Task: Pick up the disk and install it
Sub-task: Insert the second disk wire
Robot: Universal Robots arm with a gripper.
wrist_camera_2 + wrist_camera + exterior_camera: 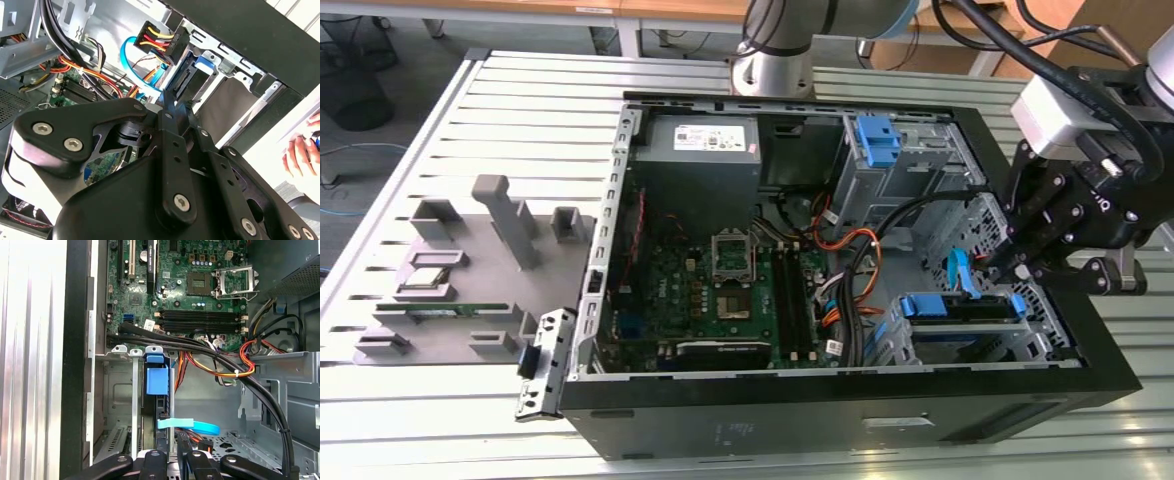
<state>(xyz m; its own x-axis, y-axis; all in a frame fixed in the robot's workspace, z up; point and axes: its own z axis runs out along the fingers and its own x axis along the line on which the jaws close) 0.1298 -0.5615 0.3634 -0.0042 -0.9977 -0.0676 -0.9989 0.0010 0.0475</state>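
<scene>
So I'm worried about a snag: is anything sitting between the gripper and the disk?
Yes. In the first wrist view a light-blue flat cable lies across the gap between the gripper and the disk in the drive bay. Nothing else visible intervenes.

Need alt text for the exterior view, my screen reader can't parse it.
A black robot tool hangs over the drive bay at the exterior view's right of an open black desktop computer case, just above a blue-railed disk seated in the bay. The green motherboard lies exposed inside; a grey parts tray sits at left.
</scene>
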